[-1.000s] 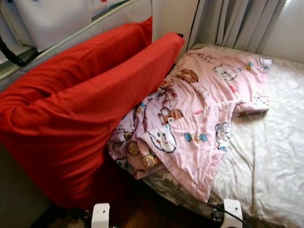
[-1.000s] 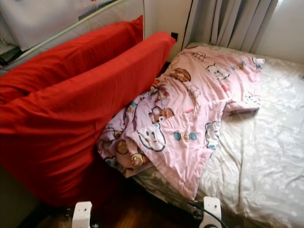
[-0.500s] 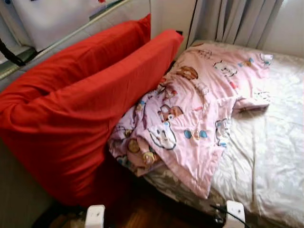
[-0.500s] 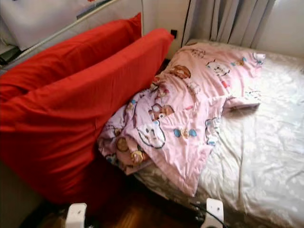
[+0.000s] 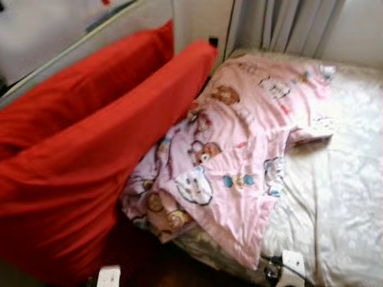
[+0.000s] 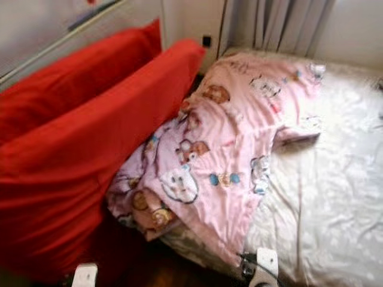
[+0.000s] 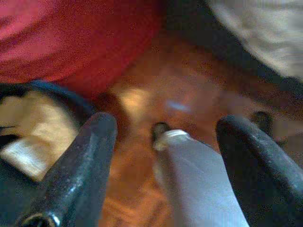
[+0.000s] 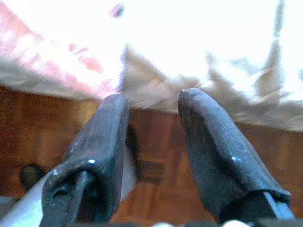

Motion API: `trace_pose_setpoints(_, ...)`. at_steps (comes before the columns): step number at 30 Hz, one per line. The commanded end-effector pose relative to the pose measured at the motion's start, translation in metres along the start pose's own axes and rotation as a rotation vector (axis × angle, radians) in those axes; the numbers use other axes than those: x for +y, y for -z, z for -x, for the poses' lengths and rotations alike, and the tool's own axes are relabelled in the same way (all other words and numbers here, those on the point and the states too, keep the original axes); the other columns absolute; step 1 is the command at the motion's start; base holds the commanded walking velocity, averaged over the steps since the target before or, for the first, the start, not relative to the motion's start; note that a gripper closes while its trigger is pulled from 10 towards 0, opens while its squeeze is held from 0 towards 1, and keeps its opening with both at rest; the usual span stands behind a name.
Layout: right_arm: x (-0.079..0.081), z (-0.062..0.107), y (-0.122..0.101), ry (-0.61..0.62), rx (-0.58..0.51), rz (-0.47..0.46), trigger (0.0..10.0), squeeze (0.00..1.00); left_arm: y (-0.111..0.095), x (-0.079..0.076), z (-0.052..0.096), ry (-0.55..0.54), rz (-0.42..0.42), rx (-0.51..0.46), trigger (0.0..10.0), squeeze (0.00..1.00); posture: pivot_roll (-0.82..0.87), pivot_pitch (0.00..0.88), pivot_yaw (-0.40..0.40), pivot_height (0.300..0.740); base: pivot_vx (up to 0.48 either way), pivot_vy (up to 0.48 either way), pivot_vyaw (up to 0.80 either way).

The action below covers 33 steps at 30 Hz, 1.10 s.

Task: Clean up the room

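Observation:
A rumpled pink blanket (image 5: 239, 149) with cartoon animals lies across the left part of a bed, one corner hanging over the near edge. Under it is a white patterned sheet (image 5: 341, 179). One big red cushion (image 5: 102, 155), folded double, stands on edge against the bed's left side. My left gripper (image 7: 165, 124) hangs low over the wooden floor (image 7: 142, 90) by the red cushion, open and holding nothing. My right gripper (image 8: 152, 99) hangs open by the bed's near edge, with the sheet's hem (image 8: 199, 80) beyond its fingers.
Grey curtains (image 5: 287, 24) hang behind the head of the bed. A rail and pale wall (image 5: 60, 42) run behind the cushion. A dark blue container with something beige inside (image 7: 28, 127) sits on the floor near the left gripper. The picture is blurred.
The whole picture has shifted a little and gone blurry, so the camera has moved. The blanket, cushion and sheet lie as before.

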State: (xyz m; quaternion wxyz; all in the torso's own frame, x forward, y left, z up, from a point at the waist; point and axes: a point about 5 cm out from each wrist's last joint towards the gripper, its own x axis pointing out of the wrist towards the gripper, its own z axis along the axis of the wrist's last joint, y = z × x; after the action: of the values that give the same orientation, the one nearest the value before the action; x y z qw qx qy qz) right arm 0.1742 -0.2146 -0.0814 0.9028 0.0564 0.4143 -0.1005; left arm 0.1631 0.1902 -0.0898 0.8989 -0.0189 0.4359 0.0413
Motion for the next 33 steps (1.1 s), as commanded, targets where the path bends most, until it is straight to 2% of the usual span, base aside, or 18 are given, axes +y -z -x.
trace_pose_setpoints(1, 0.011, -0.001, -0.001, -0.024, -0.008, -0.014, 10.0, 0.00, 0.010, 0.015, 0.004, -0.040, 0.004, 0.043, 10.0, 0.00, -0.12, 0.124, -0.009, 0.740, 0.000, 0.000, 0.00)
trace_pose_setpoints(5, 0.011, -0.001, -0.002, -0.030, -0.029, -0.022, 10.0, 0.00, 0.006, 0.015, 0.003, -0.046, 0.014, 0.019, 10.0, 0.00, -0.12, 0.124, -0.009, 0.740, 0.000, 0.000, 0.00)
trace_pose_setpoints(8, 0.013, 0.000, -0.005, -0.057, -0.067, -0.026, 10.0, 0.00, -0.004, 0.018, 0.002, -0.057, 0.038, -0.039, 10.0, 0.00, -0.12, 0.130, -0.007, 0.740, 0.000, 0.000, 0.00)
trace_pose_setpoints(10, 0.015, 0.000, -0.009, -0.088, -0.105, -0.022, 10.0, 0.00, -0.018, 0.023, 0.001, -0.071, 0.072, -0.116, 10.0, 0.00, -0.12, 0.134, -0.005, 0.740, 0.000, 0.000, 0.00)
trace_pose_setpoints(14, 0.016, 0.001, -0.011, -0.113, -0.132, -0.012, 10.0, 0.00, -0.030, 0.026, 0.000, -0.074, 0.095, -0.183, 10.0, 0.00, -0.12, 0.136, -0.005, 0.740, 0.000, 0.000, 0.00)
trace_pose_setpoints(15, 0.018, 0.001, -0.014, -0.143, -0.170, 0.004, 10.0, 0.00, -0.048, 0.027, 0.000, -0.066, 0.109, -0.284, 10.0, 0.00, -0.12, 0.138, -0.005, 0.740, 0.000, 0.000, 0.00)
trace_pose_setpoints(19, 0.019, 0.002, -0.016, -0.160, -0.200, 0.007, 10.0, 0.00, -0.061, 0.028, 0.001, -0.060, 0.115, -0.361, 10.0, 0.00, -0.13, 0.136, -0.003, 0.740, 0.000, 0.000, 0.00)
trace_pose_setpoints(21, 0.019, 0.002, -0.016, -0.160, -0.200, 0.007, 10.0, 0.00, -0.061, 0.028, 0.001, -0.060, 0.115, -0.361, 10.0, 0.00, -0.13, 0.136, -0.003, 0.740, 0.000, 0.000, 0.00)
trace_pose_setpoints(23, 0.019, 0.003, -0.018, -0.164, -0.229, 0.007, 10.0, 0.00, -0.081, 0.027, 0.004, -0.053, 0.101, -0.479, 10.0, 0.00, -0.13, 0.132, -0.001, 0.740, 0.000, 0.000, 0.00)
trace_pose_setpoints(24, 0.033, 0.003, -0.071, -0.210, -0.472, 0.038, 10.0, 0.00, -0.101, 0.021, 0.012, -0.043, 0.081, -0.610, 10.0, 0.00, -0.13, 0.127, 0.002, 0.740, 0.000, 0.000, 0.00)
trace_pose_setpoints(25, 0.033, 0.003, -0.071, -0.210, -0.472, 0.038, 10.0, 0.00, -0.101, 0.021, 0.012, -0.043, 0.081, -0.610, 10.0, 0.00, -0.13, 0.127, 0.002, 0.740, 0.000, 0.000, 0.00)
trace_pose_setpoints(26, 0.041, 0.007, -0.097, -0.235, -0.590, 0.048, 10.0, 0.00, -0.112, 0.016, 0.018, -0.034, 0.078, -0.677, 10.0, 0.00, -0.13, 0.126, 0.002, 0.740, 0.000, 0.000, 0.00)
trace_pose_setpoints(28, 0.045, 0.009, -0.097, -0.245, -0.607, 0.058, 10.0, 0.00, -0.119, 0.004, 0.023, -0.009, 0.065, -0.722, 10.0, 0.00, -0.14, 0.119, 0.003, 0.740, 0.000, 0.000, 0.00)
trace_pose_setpoints(33, 0.049, 0.010, -0.098, -0.255, -0.618, 0.054, 10.0, 0.00, -0.123, -0.002, 0.025, 0.009, 0.061, -0.749, 10.0, 0.00, -0.14, 0.111, 0.004, 0.740, 0.000, 0.000, 0.00)
